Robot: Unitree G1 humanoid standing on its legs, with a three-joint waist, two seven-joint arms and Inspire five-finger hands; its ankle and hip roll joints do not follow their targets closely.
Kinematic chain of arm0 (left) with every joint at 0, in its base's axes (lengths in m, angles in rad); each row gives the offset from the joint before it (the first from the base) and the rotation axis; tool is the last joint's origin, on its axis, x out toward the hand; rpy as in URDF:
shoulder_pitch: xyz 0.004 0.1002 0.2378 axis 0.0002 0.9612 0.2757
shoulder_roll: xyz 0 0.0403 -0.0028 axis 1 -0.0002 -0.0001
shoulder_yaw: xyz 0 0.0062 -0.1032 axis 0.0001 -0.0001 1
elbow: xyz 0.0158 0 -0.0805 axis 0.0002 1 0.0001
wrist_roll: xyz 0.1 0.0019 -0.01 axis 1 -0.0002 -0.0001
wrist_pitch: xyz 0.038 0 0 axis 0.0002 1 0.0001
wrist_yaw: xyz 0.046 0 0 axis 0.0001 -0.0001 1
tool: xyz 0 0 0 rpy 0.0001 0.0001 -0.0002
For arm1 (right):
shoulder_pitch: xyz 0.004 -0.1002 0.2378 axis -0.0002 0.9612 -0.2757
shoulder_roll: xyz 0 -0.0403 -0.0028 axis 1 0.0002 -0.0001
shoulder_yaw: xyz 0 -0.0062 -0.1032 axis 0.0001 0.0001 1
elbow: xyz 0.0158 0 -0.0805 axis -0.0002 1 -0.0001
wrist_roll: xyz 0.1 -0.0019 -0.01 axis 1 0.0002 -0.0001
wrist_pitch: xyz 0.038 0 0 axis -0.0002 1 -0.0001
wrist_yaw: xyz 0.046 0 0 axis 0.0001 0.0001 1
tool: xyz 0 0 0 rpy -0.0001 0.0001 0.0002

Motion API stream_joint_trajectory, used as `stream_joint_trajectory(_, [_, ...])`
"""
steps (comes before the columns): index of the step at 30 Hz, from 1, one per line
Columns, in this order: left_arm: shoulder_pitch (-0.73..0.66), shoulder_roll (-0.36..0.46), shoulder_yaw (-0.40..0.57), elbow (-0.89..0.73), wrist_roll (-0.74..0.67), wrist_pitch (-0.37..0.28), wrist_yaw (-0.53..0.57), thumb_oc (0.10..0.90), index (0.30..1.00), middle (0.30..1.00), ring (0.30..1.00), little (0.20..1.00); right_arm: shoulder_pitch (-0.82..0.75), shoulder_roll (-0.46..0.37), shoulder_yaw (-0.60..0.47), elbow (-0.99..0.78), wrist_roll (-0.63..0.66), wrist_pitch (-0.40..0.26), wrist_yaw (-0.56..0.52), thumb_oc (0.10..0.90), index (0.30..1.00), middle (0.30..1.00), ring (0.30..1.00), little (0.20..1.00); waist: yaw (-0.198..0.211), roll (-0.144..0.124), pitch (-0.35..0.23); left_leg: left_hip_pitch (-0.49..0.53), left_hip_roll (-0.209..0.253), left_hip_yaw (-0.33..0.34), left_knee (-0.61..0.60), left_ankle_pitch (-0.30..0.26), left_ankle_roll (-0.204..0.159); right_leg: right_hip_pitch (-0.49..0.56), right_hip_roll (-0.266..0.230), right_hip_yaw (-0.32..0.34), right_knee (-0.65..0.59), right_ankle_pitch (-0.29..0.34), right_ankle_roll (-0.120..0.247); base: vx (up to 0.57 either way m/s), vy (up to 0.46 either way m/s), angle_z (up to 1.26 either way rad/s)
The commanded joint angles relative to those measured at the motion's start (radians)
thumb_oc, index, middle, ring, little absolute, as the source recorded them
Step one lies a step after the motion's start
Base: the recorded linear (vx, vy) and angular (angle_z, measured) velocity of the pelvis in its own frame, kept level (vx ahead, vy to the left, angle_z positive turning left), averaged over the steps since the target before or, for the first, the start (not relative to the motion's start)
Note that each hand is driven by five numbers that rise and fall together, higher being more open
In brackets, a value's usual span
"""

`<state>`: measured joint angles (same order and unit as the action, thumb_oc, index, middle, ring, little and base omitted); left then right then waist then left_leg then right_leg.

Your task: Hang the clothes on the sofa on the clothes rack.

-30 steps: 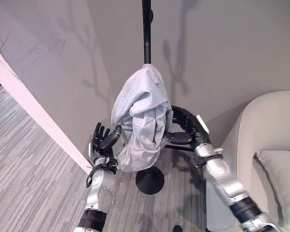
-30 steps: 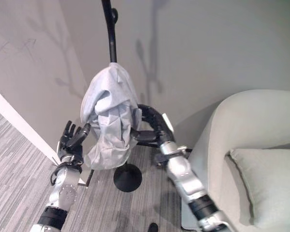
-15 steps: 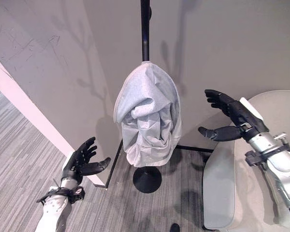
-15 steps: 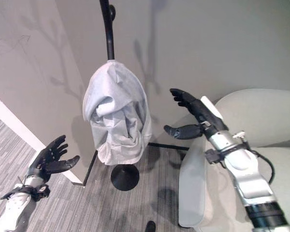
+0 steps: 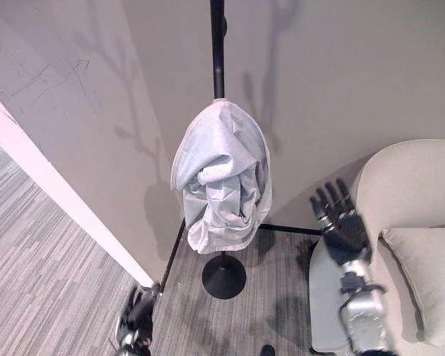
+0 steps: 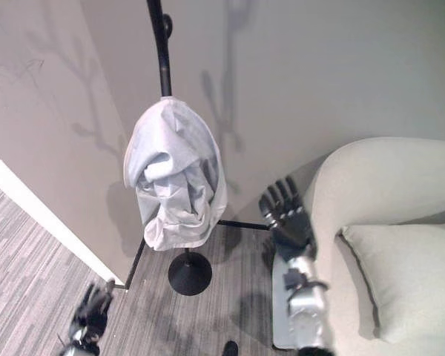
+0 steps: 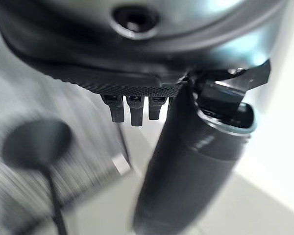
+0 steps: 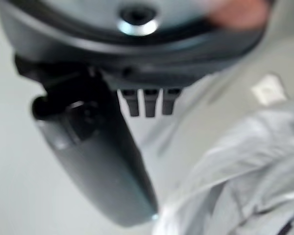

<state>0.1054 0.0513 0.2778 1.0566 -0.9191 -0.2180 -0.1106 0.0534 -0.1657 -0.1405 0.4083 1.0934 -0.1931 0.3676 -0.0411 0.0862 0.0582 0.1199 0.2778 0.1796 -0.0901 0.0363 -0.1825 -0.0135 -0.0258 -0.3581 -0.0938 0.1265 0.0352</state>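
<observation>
Where the two grey walls met, the clothes rack (image 5: 217,67), a slim black pole on a round black base (image 5: 223,276), stood on striped grey carpet (image 5: 52,245). The garment (image 5: 224,178), a pale grey-white piece of soft cloth, hung bunched and creased on the pole, clear of the floor and touched by neither hand. A white sloping panel (image 5: 52,193) ran along the wall to the left of the rack. To the right stood the sofa (image 5: 411,185), pale beige with a rounded arm and a matching cushion (image 5: 429,274). The right hand (image 5: 341,222) was raised between rack and sofa, its fingers (image 5: 328,199) straight and spread, holding nothing. The left hand (image 6: 91,311) sat low near the floor, its fingers loosely extended and empty.
</observation>
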Motion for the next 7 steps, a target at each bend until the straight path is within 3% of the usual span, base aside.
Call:
stream_joint_trajectory(1, [-0.015,0.115,-0.021,0.087,0.063,0.006,-0.012,0.8,0.9,0.9,0.9,0.9,-0.033,-0.002,-0.037,0.085,0.144,-0.066,-0.037,0.8,0.9,0.9,0.9,0.9,0.003,-0.048,-0.054,0.099,0.045,0.042,0.003,0.068,-0.053,0.053,-0.091,0.013,0.01,-0.098,0.08,0.0,0.02,0.08])
stream_joint_trajectory(2, [-0.018,0.117,-0.02,0.09,0.063,0.005,-0.014,0.8,0.9,0.9,0.9,0.9,-0.036,-0.002,-0.038,0.089,0.147,-0.067,-0.033,0.8,0.9,0.9,0.9,0.9,0.003,-0.05,-0.054,0.095,0.043,0.041,0.003,0.071,-0.052,0.05,-0.092,0.013,0.008,-0.094,0.079,0.0,0.029,0.06])
stream_joint_trajectory(4, [-0.029,0.112,-0.054,0.231,0.151,0.036,-0.03,0.8,0.9,0.9,0.9,0.9,-0.055,0.013,-0.001,0.434,0.135,0.001,-0.07,0.8,0.9,0.9,0.9,0.9,0.008,-0.05,-0.058,0.098,0.039,0.041,0.003,0.074,-0.051,0.053,-0.095,0.014,0.009,-0.092,0.078,0.0,0.0,0.0])
stream_joint_trajectory(5, [-0.036,0.108,-0.081,0.284,0.194,0.048,-0.027,0.8,0.9,0.9,0.9,0.9,-0.078,0.016,-0.003,0.691,0.078,0.065,-0.13,0.8,0.9,0.9,0.9,0.9,0.019,-0.049,-0.061,0.103,0.04,0.037,0.003,0.075,-0.051,0.062,-0.092,0.013,0.011,-0.098,0.076,0.02,0.017,0.04])
stream_joint_trajectory(7, [-0.054,0.104,-0.13,0.312,0.272,0.051,-0.013,0.8,0.9,0.9,0.9,0.9,-0.121,0.006,-0.017,0.895,0.004,0.122,-0.178,0.8,0.9,0.9,0.9,0.9,0.03,-0.049,-0.063,0.097,0.038,0.028,0.003,0.08,-0.05,0.065,-0.093,0.008,0.01,-0.1,0.076,0.02,0.012,0.04])
